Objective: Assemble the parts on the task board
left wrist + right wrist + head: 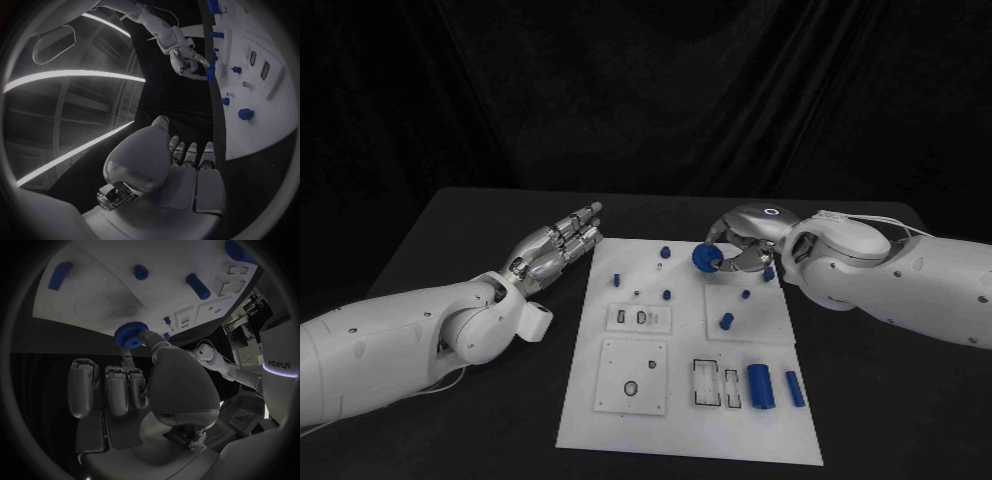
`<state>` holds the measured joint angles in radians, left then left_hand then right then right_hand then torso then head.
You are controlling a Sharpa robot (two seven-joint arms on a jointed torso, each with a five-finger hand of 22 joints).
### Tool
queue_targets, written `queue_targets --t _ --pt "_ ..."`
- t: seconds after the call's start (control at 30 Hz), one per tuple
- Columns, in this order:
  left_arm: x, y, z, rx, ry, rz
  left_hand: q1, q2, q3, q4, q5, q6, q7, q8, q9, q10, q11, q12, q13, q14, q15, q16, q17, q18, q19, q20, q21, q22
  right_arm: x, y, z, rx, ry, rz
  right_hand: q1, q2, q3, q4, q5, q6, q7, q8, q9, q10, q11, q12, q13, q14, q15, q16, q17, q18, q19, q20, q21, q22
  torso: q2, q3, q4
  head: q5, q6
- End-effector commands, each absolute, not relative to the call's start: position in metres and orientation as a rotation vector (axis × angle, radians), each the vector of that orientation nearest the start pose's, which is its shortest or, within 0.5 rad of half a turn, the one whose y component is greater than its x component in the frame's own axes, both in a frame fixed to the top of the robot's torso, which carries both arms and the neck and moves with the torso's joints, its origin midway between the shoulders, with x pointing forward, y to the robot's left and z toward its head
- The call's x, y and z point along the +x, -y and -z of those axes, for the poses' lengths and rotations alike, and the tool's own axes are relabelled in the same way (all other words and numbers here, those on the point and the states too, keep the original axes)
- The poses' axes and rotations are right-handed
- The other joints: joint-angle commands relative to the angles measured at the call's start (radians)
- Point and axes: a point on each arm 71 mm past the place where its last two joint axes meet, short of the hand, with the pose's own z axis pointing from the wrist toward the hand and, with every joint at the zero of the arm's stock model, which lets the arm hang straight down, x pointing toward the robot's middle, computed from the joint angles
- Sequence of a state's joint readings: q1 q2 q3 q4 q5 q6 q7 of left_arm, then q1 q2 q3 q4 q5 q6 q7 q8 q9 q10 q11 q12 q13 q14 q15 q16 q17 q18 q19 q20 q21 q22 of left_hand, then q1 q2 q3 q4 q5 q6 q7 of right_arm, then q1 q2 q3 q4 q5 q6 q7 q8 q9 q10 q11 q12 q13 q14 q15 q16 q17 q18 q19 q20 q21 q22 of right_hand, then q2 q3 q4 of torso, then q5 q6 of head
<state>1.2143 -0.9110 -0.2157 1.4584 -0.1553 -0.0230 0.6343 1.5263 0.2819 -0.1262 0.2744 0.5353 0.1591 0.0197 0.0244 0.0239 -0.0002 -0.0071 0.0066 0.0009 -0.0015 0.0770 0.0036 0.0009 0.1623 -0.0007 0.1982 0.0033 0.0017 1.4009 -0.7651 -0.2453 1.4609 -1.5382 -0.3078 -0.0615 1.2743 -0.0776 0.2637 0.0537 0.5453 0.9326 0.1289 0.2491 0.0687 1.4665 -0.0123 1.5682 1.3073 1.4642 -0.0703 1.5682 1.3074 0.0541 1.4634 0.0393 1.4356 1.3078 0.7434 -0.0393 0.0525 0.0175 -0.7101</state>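
Blue gear (705,260) pinched flat by right hand (740,247).

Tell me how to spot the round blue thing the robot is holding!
Find the white task board on the black table, then its far edge, where the right hand reaches in. The blue gear sits in its fingers. Unlike the other blue parts, it is round with teeth.

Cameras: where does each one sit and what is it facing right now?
Head view: on the head, looking down at the task board, both arms entering.
Left wrist view: behind the left hand, facing along the board's edge.
Right wrist view: behind the right hand, facing the board.
Shared: all show the right hand's fingers holding the blue gear.
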Motion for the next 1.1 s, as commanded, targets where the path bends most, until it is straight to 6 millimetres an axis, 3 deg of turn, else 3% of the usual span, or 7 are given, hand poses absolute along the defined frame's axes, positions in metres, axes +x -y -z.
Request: queue_targets --t 0.03,0.23,0.4,0.77,1.0,1.1 --pt "0.467 -0.246 0.218 -0.818 -1.506 1.734 0.009 0.003 0.005 0.0 0.007 -0.001 0.002 0.003 0.001 0.0 0.007 -0.007 -0.001 0.001 0.008 -0.004 -0.001 0.017 0.001 0.007 -0.003 -0.001 0.504 0.167 0.162 -0.453 -1.626 -0.561 -0.014 0.001 0.002 0.008 0.003 0.11 -0.064 -0.009 0.41 0.104 0.007 0.003 0.263 0.107 0.006 0.003 0.263 -0.018 0.022 0.006 0.005 0.193 0.0 -0.0007 -0.0008 -0.001 0.002" --pt "0.467 -0.244 0.218 -0.816 -1.51 1.74 0.009 0.003 0.005 0.0 0.007 -0.001 0.002 0.003 0.001 0.0 0.007 -0.007 -0.001 0.001 0.008 -0.004 -0.001 0.017 0.001 0.007 -0.003 -0.001 0.509 0.143 0.166 -0.491 -1.635 -0.578 -0.016 0.0 0.003 0.009 -0.001 0.108 -0.063 -0.014 0.408 0.104 0.008 0.003 0.263 0.107 0.007 0.003 0.263 -0.017 0.022 0.007 0.005 0.193 0.001 -0.0004 0.0012 -0.002 0.005" --pt "0.468 -0.242 0.219 -0.815 -1.512 1.743 0.009 0.002 0.007 0.0 0.006 -0.002 0.002 0.003 0.001 0.0 0.008 -0.007 -0.001 0.001 0.01 -0.004 -0.001 0.017 0.001 0.008 -0.003 -0.001 0.513 0.126 0.172 -0.51 -1.641 -0.591 -0.018 -0.001 0.006 0.01 -0.01 0.103 -0.059 -0.023 0.404 0.104 0.01 0.003 0.263 0.107 0.009 0.003 0.263 -0.017 0.022 0.009 0.004 0.193 0.002 0.0025 0.0028 -0.006 0.009" --pt "0.469 -0.241 0.219 -0.815 -1.518 1.746 0.009 0.002 0.008 0.0 0.006 -0.002 0.002 0.003 0.001 0.0 0.009 -0.007 -0.001 0.001 0.011 -0.004 -0.001 0.017 0.001 0.009 -0.003 -0.001 0.518 0.102 0.184 -0.554 -1.662 -0.582 -0.019 -0.003 0.011 0.009 -0.032 0.095 -0.053 -0.039 0.398 0.104 0.016 0.003 0.263 0.107 0.014 0.003 0.263 -0.015 0.018 0.014 -0.003 0.191 0.001 0.0026 0.0015 -0.006 0.001" --pt "0.469 -0.24 0.219 -0.814 -1.521 1.749 0.009 0.003 0.009 0.001 0.006 -0.002 0.002 0.003 0.001 0.0 0.009 -0.007 -0.001 0.001 0.012 -0.004 -0.001 0.017 0.002 0.01 -0.002 -0.001 0.521 0.099 0.188 -0.554 -1.682 -0.561 -0.026 -0.004 0.015 0.01 -0.056 0.066 -0.04 -0.07 0.387 0.104 0.026 0.003 0.263 0.107 0.024 0.003 0.263 -0.012 0.009 0.023 -0.017 0.186 0.001 0.0022 0.0017 -0.007 -0.001" --pt "0.469 -0.239 0.22 -0.814 -1.522 1.75 0.009 0.003 0.009 0.001 0.006 -0.002 0.002 0.003 0.001 0.0 0.009 -0.007 -0.001 0.001 0.012 -0.004 -0.001 0.017 0.002 0.01 -0.002 -0.001 0.522 0.1 0.189 -0.548 -1.691 -0.547 -0.029 -0.005 0.019 0.012 -0.074 0.015 -0.028 -0.108 0.37 0.104 0.026 0.003 0.263 0.107 0.025 0.003 0.263 -0.009 0.001 0.026 -0.029 0.182 0.002 0.0021 0.0028 -0.009 0.001"
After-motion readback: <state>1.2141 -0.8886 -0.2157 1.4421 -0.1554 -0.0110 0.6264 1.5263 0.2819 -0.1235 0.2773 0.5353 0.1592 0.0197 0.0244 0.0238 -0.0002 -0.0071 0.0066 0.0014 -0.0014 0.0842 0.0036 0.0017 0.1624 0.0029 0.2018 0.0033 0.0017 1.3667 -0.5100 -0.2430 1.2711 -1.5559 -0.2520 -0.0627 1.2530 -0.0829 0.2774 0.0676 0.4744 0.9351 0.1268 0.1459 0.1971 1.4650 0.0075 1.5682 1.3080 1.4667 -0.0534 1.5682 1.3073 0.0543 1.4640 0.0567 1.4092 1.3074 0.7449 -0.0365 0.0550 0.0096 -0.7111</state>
